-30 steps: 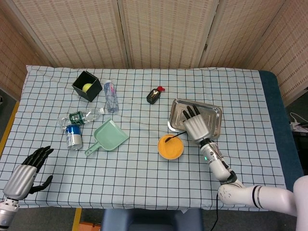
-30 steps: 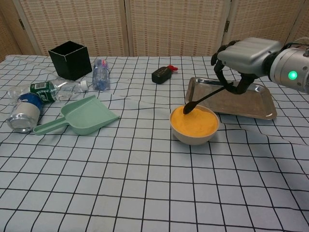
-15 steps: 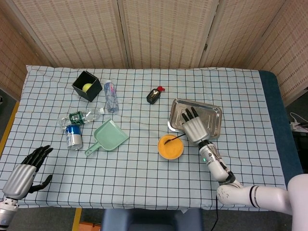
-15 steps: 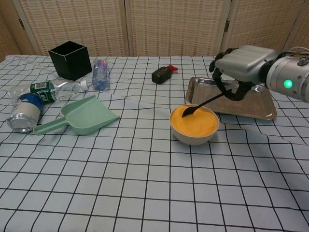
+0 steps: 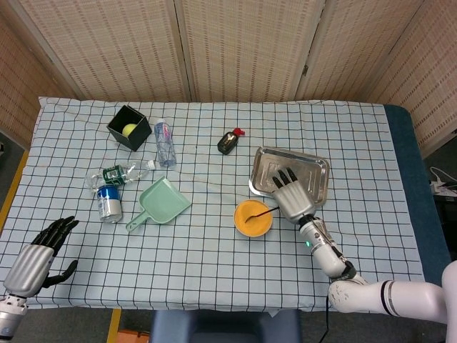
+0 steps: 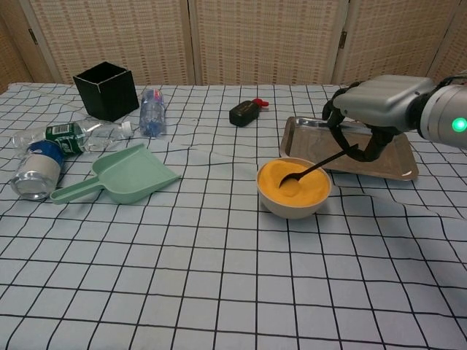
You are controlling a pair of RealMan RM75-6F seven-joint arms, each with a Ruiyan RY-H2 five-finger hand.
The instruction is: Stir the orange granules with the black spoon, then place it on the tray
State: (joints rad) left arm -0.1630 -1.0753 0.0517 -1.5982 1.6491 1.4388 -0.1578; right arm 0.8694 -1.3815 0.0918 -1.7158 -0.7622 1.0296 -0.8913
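A white bowl (image 6: 293,207) (image 5: 253,219) full of orange granules (image 6: 299,186) sits mid-table, just in front of the metal tray (image 6: 394,166) (image 5: 314,168). My right hand (image 6: 376,109) (image 5: 291,193) grips the handle of the black spoon (image 6: 310,170) (image 5: 260,213), whose tip dips into the granules. The hand hovers over the tray's near-left corner, to the bowl's right. My left hand (image 5: 39,256) hovers at the table's near-left edge, fingers apart, holding nothing; the chest view does not show it.
A green dustpan (image 6: 120,176), a can (image 6: 33,169) and two lying bottles (image 6: 80,133) (image 6: 151,111) occupy the left side. A black box (image 6: 106,89) stands at the back left; a small black bottle with a red cap (image 6: 246,111) lies behind the bowl.
My right hand has shifted nearer and to the right, dragging the spoon tip from the bowl's far-left rim into the middle of the granules. The left hand stays put.
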